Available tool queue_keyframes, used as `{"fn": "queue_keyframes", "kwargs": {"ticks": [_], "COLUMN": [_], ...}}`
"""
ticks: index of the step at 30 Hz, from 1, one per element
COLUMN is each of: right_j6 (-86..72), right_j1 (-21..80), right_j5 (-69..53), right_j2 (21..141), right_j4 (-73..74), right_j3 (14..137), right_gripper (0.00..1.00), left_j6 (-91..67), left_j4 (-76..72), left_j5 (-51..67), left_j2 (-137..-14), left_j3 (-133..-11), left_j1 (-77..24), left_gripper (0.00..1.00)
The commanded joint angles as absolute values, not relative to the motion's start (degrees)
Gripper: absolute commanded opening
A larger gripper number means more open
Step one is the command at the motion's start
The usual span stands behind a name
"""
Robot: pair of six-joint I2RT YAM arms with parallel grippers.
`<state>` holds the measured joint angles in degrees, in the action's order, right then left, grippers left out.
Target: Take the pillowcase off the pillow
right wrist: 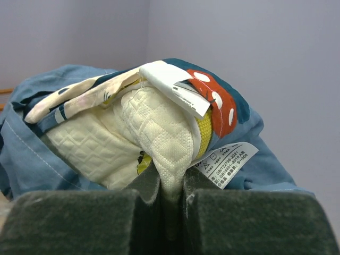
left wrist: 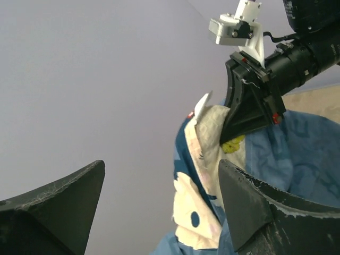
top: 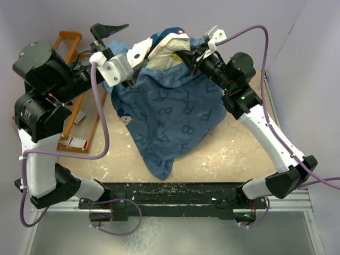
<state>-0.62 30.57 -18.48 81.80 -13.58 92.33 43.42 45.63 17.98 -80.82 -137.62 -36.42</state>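
Note:
The slate-blue pillowcase (top: 170, 111) hangs in a bunched heap over the table's middle, its mouth at the far end. The cream quilted pillow (top: 164, 56) pokes out there. My right gripper (top: 192, 56) is shut on the pillow's corner (right wrist: 154, 133) and holds it up; the yellow edge (right wrist: 203, 130), a white tag (right wrist: 226, 162) and a red bow print (right wrist: 223, 103) sit just behind. My left gripper (top: 125, 53) is open and empty beside the pillowcase's mouth. In the left wrist view the pillowcase's printed edge (left wrist: 196, 212) lies between its fingers, close to the right-hand one.
An orange wooden rack (top: 74, 106) lies along the left side of the beige table (top: 228, 154). Purple walls close in at the back and sides. A black rail (top: 170, 191) runs along the near edge.

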Motion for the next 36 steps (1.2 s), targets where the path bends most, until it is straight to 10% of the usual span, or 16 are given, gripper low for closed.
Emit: {"fn": "queue_keyframes", "kwargs": {"ticks": [1, 6, 16, 27, 29, 33, 36], "right_j6": [5.03, 8.49, 12.39, 14.01, 13.56, 13.65, 13.9], "right_j1": [33.09, 37.31, 41.14, 41.43, 41.62, 42.08, 42.88], "right_j5": [-12.59, -13.49, -12.3, -11.33, -11.35, -10.36, -9.4], "right_j2": [78.74, 78.16, 74.54, 70.91, 70.79, 70.97, 71.33], "right_j4": [-25.86, -21.45, -17.54, -15.97, -15.7, -14.33, -13.36], "right_j3": [97.97, 98.01, 89.83, 83.13, 83.1, 83.45, 84.15], "right_gripper": [0.0, 0.0, 0.0, 0.0, 0.0, 0.0, 0.0], "left_j6": [38.42, 39.59, 44.53, 45.77, 43.7, 40.58, 39.8], "left_j4": [52.47, 54.25, 37.18, 35.87, 36.25, 51.89, 58.44], "left_j5": [19.42, 17.83, 4.52, 5.07, 5.86, 19.04, 21.61], "left_j2": [-84.01, -84.42, -78.05, -72.75, -73.22, -76.03, -78.28], "left_j3": [-138.22, -132.29, -116.2, -112.55, -113.73, -120.64, -120.96], "left_j1": [-36.63, -36.68, -36.62, -36.64, -36.63, -36.69, -36.73], "left_gripper": [0.88, 0.78, 0.27, 0.13, 0.17, 0.71, 0.84]}}
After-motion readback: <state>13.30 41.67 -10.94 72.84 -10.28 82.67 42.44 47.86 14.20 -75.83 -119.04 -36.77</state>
